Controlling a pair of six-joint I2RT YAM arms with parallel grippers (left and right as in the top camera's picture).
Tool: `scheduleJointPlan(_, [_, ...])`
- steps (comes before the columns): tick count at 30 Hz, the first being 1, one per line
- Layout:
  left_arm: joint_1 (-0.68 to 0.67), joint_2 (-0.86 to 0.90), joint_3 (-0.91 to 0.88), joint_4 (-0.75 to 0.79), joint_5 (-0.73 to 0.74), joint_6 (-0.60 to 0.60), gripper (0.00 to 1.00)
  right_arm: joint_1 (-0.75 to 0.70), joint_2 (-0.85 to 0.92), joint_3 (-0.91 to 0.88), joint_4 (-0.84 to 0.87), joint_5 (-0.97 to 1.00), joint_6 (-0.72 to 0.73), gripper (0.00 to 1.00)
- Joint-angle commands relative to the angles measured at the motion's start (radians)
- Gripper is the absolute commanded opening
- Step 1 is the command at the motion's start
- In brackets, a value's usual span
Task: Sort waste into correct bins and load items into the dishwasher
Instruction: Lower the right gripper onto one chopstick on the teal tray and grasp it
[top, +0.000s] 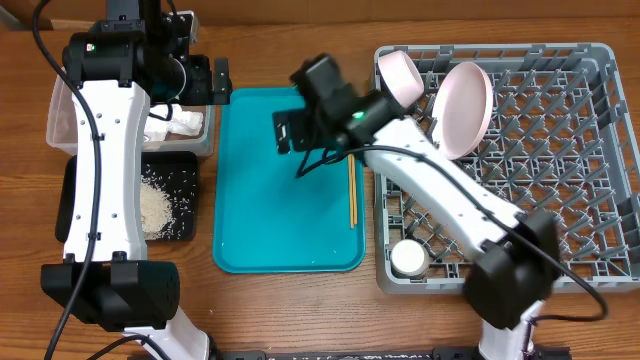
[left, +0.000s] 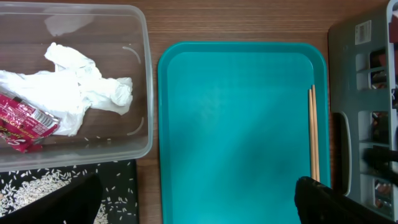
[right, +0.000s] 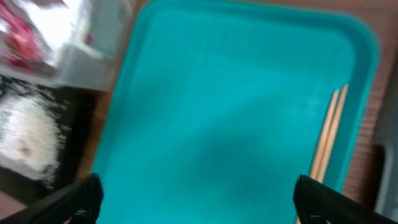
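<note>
The overhead view takes in the grey dish rack (top: 600, 150) on the right. A pink bowl (top: 400, 75) and a larger round pink dish (top: 462, 108) stand on edge at its far left corner, and a small white cup (top: 408, 258) sits in its near left corner, partly crowded by the right arm, which crosses the rack's left side. From there the left arm covers much of the clear tub (top: 58, 120) at the far left and hides the wrapper. The left wrist view looks straight into that tub (left: 140, 74) and shows the crumpled white napkin (left: 81, 93) with the red-and-white snack wrapper (left: 25, 121) lying against its near left side. Just near of the tub is the black tray (top: 190, 170) holding the loose rice (top: 155, 205). The teal tray (top: 290, 200) lies between the bins and the rack, and the chopsticks (top: 352, 190) lie side by side along its right edge. The left gripper (top: 218, 82) hangs by the tub's right end, its fingers (left: 68, 205) spread wide with nothing between them. The right gripper (top: 290, 135) hovers over the far part of the teal tray. Its own view is blurred but shows its fingers (right: 81, 196) wide apart and empty above the tray, with the chopsticks (right: 329, 134) just left of the right finger.
</note>
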Motion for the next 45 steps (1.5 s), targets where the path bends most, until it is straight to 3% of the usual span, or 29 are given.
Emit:
scheduleJointPlan(1, [0.003,0.006,0.016,0.000,0.008,-0.006,1.00,-0.002,0.059,-0.004,-0.009,0.042,0.024,0.94])
scheduleJointPlan(15, [0.003,0.006,0.016,0.000,0.008,-0.006,1.00,-0.010,0.182,-0.019,-0.061,0.201,0.159,0.78])
scheduleJointPlan(28, [0.003,0.006,0.016,0.000,0.008,-0.006,1.00,-0.024,0.241,-0.024,-0.140,0.198,0.214,0.78])
scheduleJointPlan(45, [0.003,0.006,0.016,0.000,0.008,-0.006,1.00,-0.071,0.244,-0.090,-0.105,-0.105,0.171,0.76])
